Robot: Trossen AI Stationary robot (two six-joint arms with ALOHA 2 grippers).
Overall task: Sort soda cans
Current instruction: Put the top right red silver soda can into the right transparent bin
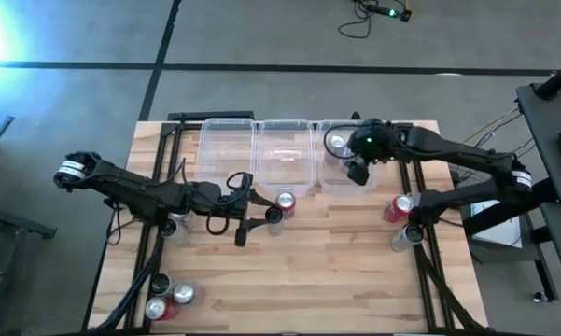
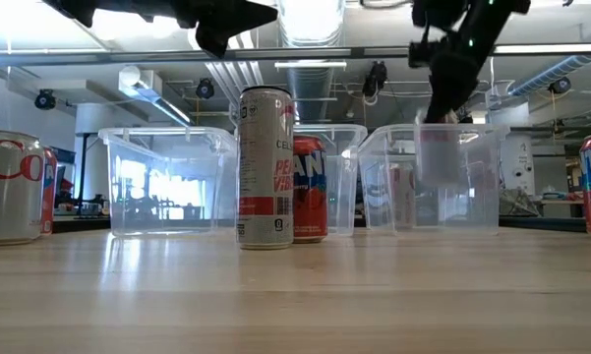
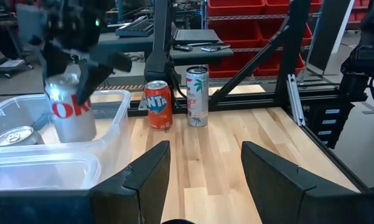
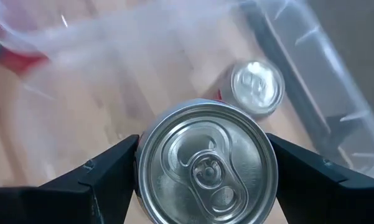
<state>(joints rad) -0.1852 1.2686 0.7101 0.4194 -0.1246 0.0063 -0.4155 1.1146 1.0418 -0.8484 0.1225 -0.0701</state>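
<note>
Ten soda cans can be counted from above, with others possibly hidden. One silver can (image 4: 205, 163) is pinched at its sides by the right gripper (image 1: 358, 172) over the rightmost clear bin (image 1: 329, 183), where another can (image 1: 337, 143) already stands. Two stand near the middle of the surface (image 1: 336, 271): a red can (image 1: 286, 203) and a taller slim can (image 2: 265, 167) just beside it. Two more sit by the right edge, a red one (image 1: 401, 206) and a silver-topped one (image 1: 409, 234). Three cluster at the near-left corner (image 1: 168, 299). Three bins line the far edge; the left bin (image 1: 226, 149) and the middle bin (image 1: 287, 149) look empty. The left gripper (image 1: 245, 217) hovers near the middle pair, fingers spread and holding nothing. Judging by their build, these cans are rigid, smooth-walled and slippery; whether they are full and heavy or empty and light cannot be told. A squeeze across the round wall near mid-height seems safest, and gentle, since thin walls dent and tall cans tip.
</note>
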